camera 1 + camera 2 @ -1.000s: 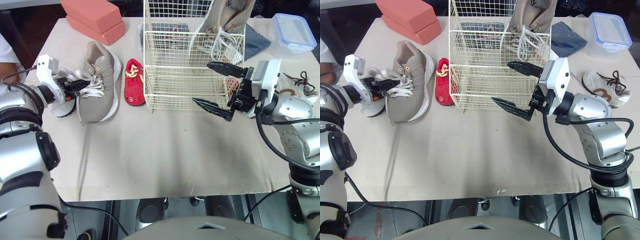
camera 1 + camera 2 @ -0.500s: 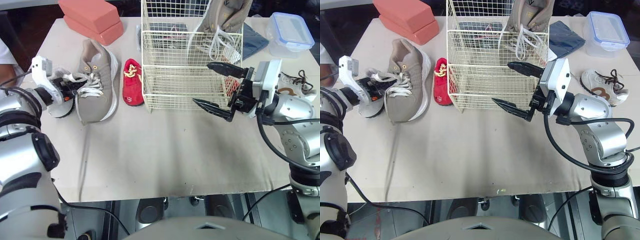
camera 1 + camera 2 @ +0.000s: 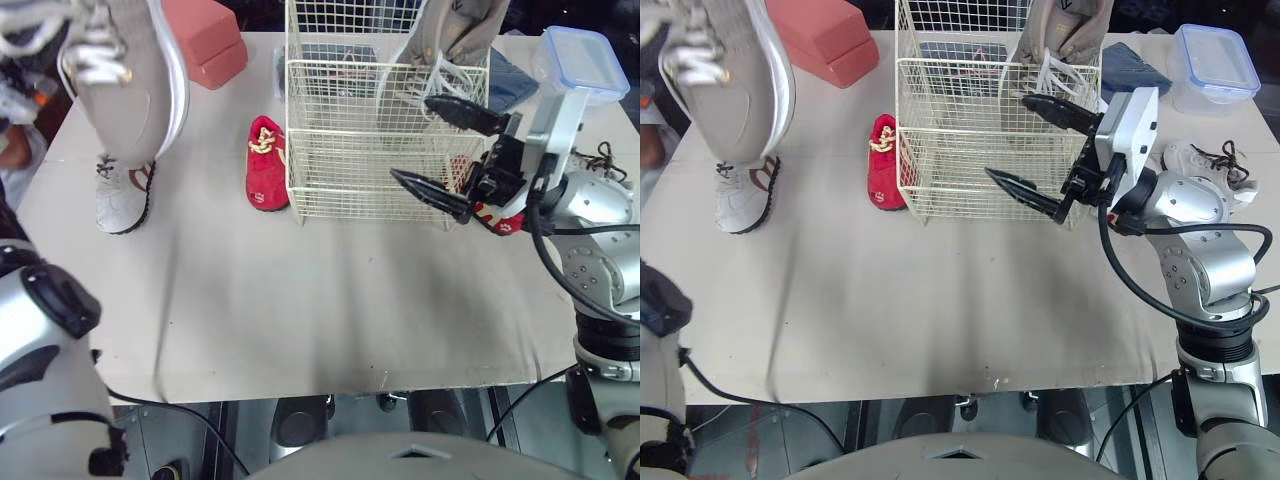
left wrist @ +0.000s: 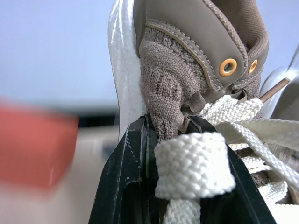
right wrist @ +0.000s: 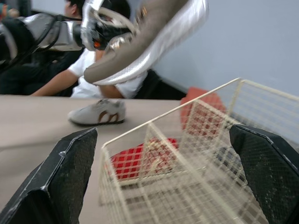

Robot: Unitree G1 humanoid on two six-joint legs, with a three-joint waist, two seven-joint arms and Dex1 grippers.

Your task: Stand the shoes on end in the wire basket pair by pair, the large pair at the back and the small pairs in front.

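Left wrist view: my left tool (image 4: 170,126) is clenched on the large taupe sneaker (image 3: 125,70), its black fingers (image 4: 135,154) pinching the knit tongue just under the brass eyelets, with a thick white lace bunched across them. From the head camera that sneaker hangs high over the table's (image 3: 300,300) back-left corner, sole turned outward, well apart from the wire basket (image 3: 340,170).

The basket stands at the middle of the table's far side. Its mate, the second large sneaker (image 3: 450,30), stands on end in the back right part of the basket, laces dangling down inside the mesh.

My right tool (image 3: 411,138) is released, fingers spread wide, hovering close against the basket's front right corner and holding nothing. Part of a red shoe (image 3: 488,213) shows just behind it, by the basket's right side, largely hidden by the tool.

Another small red shoe (image 3: 266,165) lies on the table just beside the basket's left wall. A small white shoe (image 3: 122,190) with brown stripes lies near the left edge, below the lifted sneaker; a matching white shoe (image 3: 1205,160) lies at the right, behind my right arm.

At the back are coral blocks (image 3: 205,40), a dark blue cloth (image 3: 510,75) and a clear lidded container (image 3: 580,50). A person in a white shirt (image 5: 93,79) sits beyond the table.
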